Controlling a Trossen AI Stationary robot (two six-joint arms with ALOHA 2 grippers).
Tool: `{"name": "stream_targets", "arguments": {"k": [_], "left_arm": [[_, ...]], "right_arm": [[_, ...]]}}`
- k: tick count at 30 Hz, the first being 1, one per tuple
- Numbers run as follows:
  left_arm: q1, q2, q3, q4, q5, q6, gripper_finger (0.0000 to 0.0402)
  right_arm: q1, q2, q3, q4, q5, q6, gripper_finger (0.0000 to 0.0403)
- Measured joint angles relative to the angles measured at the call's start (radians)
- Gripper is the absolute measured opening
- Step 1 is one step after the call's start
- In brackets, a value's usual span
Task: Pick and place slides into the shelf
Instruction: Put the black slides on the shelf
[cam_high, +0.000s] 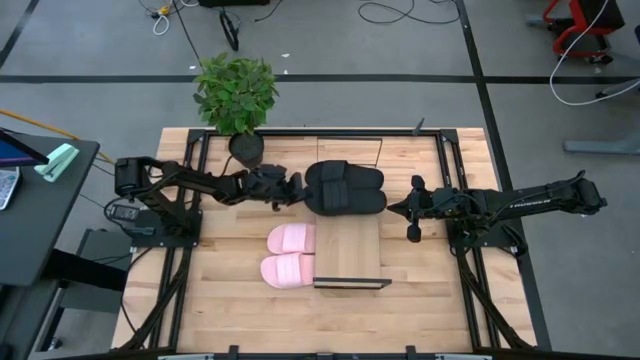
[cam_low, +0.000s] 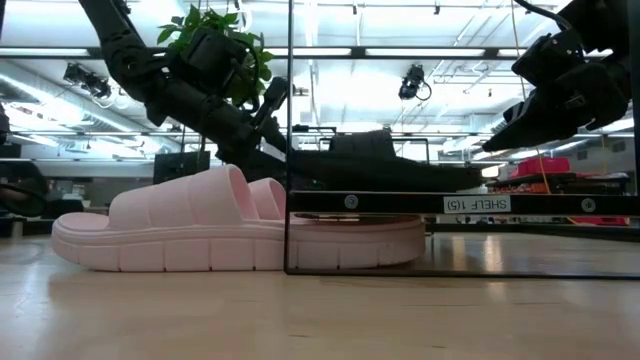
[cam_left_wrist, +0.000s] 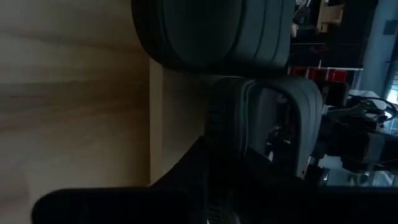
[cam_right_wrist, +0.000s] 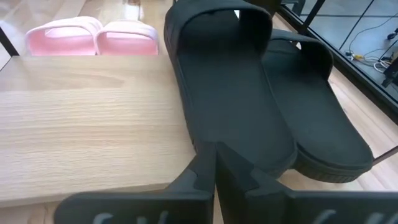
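1. Plant (cam_high: 236, 92) in a dark pot stands at the table's (cam_high: 230, 310) far left edge, leaves spreading over the rim.
2. Left gripper (cam_high: 296, 189) reaches in from the left, just beside the toe ends of the black slides (cam_high: 345, 188). Its wrist view looks straight into their strap openings, but whether its fingers are spread or closed cannot be told.
3. Two pink slides (cam_high: 289, 254) lie side by side on the table, touching the shelf's left edge, heels toward it. In the low view the nearer pink slide (cam_low: 235, 232) sits flat on the wood, its heel end behind the shelf's black frame (cam_low: 290, 150).
4. Shelf (cam_high: 350, 250), a light-wood board on a thin black frame, runs through the table's middle from the far edge, stopping well short of the near one. A label reading "SHELF 1(5)" (cam_low: 477, 204) shows on its rail in the low view.
5. Both black slides rest together across the shelf's far part, side by side and touching; the board's near part is bare wood.
6. Right gripper (cam_high: 414, 208) hovers to the right of the shelf, near the black slides' heel ends. Its wrist view shows the fingers (cam_right_wrist: 211, 168) pressed together with nothing between them, just short of the nearer heel.
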Motion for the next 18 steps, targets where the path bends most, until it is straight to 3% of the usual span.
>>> {"name": "stream_targets", "arguments": {"k": [18], "left_arm": [[-0.054, -0.001, 0.000, -0.048, -0.069, 0.001, 0.0049]], "right_arm": [[0.000, 0.000, 0.000, 0.000, 0.000, 0.006, 0.0013]]}}
